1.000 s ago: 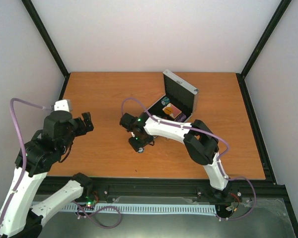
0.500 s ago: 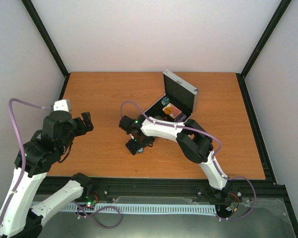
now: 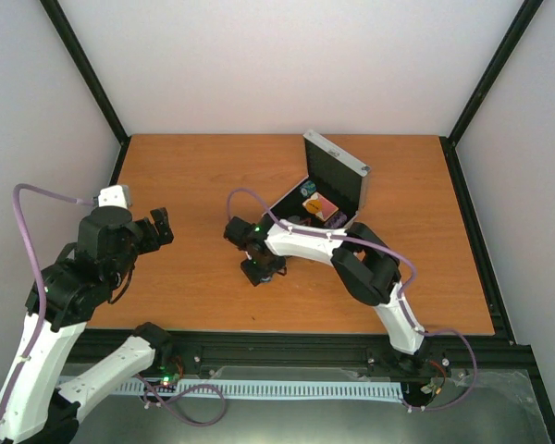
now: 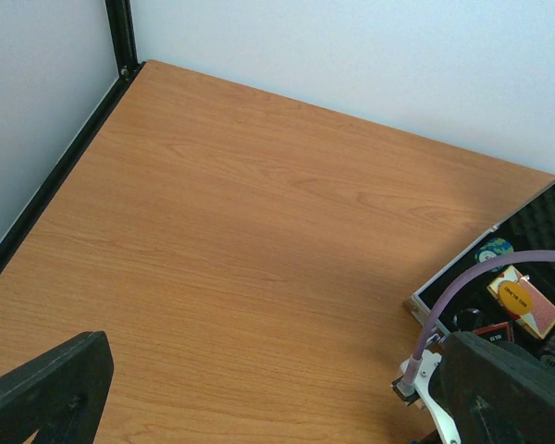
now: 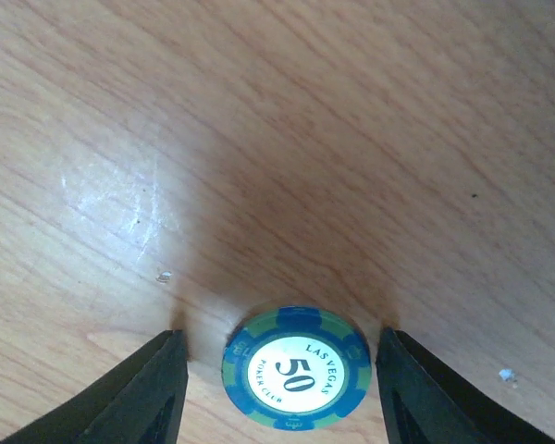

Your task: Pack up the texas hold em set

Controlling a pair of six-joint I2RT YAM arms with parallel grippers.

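Straddling a poker chip [image 5: 296, 370], right end effector [image 5: 279, 344] apart, open case [image 3: 338, 171] beyond, left end effector [image 4: 276, 356] apart

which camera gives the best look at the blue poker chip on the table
Right wrist: the chip lies flat between the open fingers, its 50 readable. From the top camera the right gripper hides it; the left wrist view misses it.

Top camera looks down from behind my bases over the whole table [image 3: 194, 176]; left wrist looks ahead across it to the case [image 4: 546, 222], shared with top; right wrist sits close over that same table.
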